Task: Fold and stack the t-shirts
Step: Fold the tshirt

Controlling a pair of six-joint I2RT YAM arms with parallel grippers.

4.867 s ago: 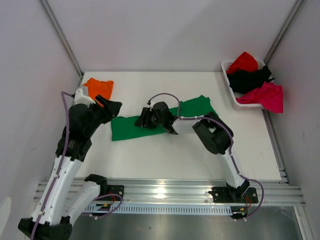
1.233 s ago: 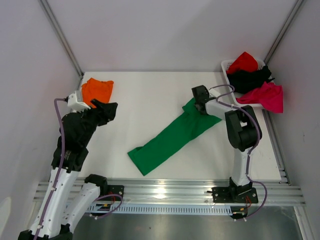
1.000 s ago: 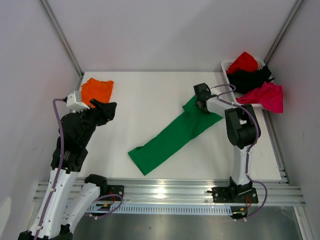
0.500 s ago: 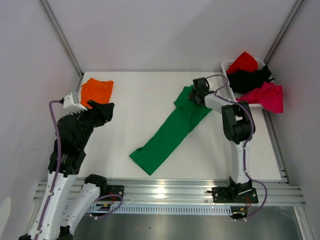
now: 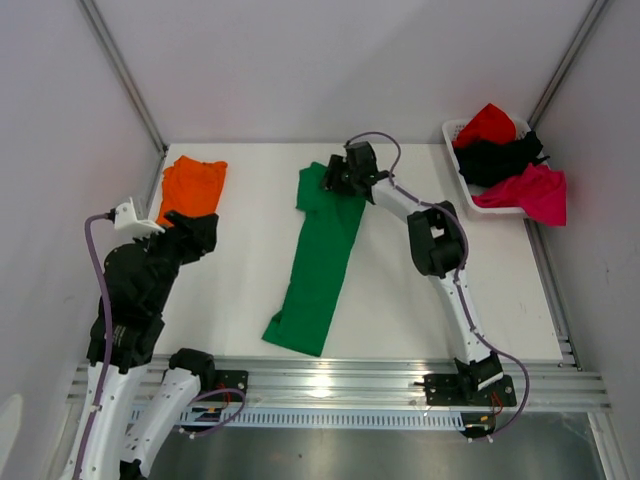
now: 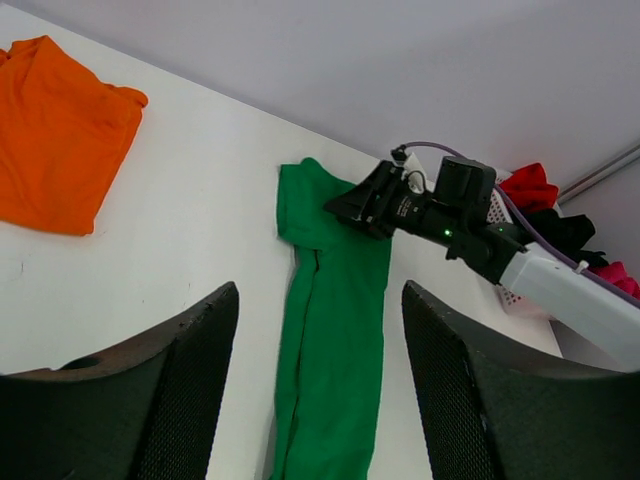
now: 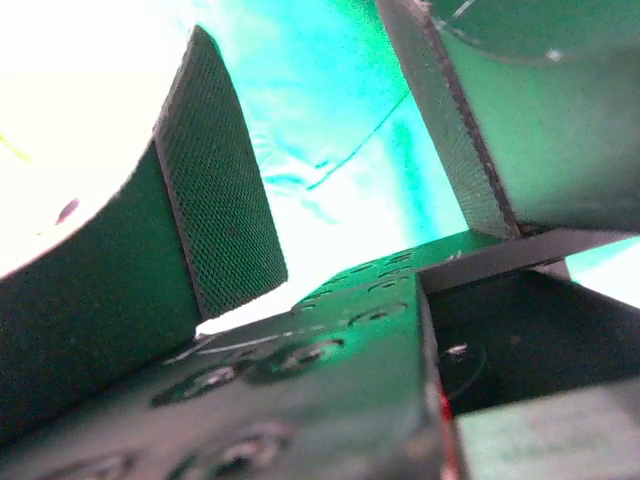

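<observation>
The green t-shirt [image 5: 320, 250] [image 6: 335, 330] lies as a long narrow strip, running from the back middle of the table toward the front edge. My right gripper [image 5: 332, 180] [image 7: 300, 60] rests on its far end. The jaws stand apart, and flat green cloth shows between the fingers [image 7: 215, 180]. The orange t-shirt [image 5: 192, 185] [image 6: 55, 130] lies folded at the back left corner. My left gripper [image 5: 195, 232] [image 6: 320, 290] hovers open and empty at the left, near the orange shirt, raised above the table and looking toward the green strip.
A white basket [image 5: 455, 150] at the back right holds a red t-shirt [image 5: 488, 122], a black one [image 5: 500, 155] and a magenta one [image 5: 530, 190] that hangs over its rim. The right arm [image 5: 435, 240] stretches across the back right of the table.
My right gripper swept leftward along the back, taking the green shirt's far end with it. The strip swung from a diagonal to nearly front-to-back. The left arm drew back toward the near left.
</observation>
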